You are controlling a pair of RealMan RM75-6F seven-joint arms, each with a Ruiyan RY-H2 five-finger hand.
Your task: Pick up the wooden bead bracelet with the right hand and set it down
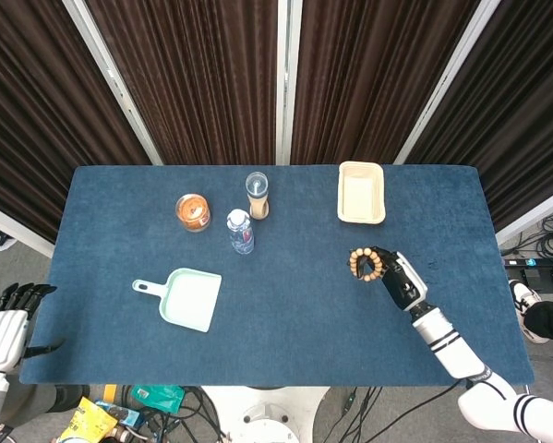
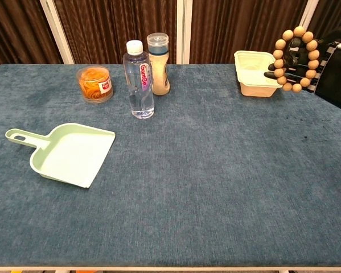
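Big blue cloth-covered table takes up most of both views, with dark curtains hanging behind the far edge. On the near left part sits a pale green dustpan, handle pointing left, well apart from everything else. At the far right there's a cream plastic tray, lying flat near the far edge. Towards the far left-middle you've got a clear water bottle standing upright, and just beside it on the far right side a shaker-type bottle with tan stuff in it, also upright. Left of those is a small jar with orange contents. The right hand is over the right part of the table, and its dark fingers are hooked through the wooden bead bracelet, holding it lifted off the cloth; in the chest view the loop hangs upright in the air just right of the cream tray. The left hand is down off the near left corner, holding nothing, fingers spread apart.
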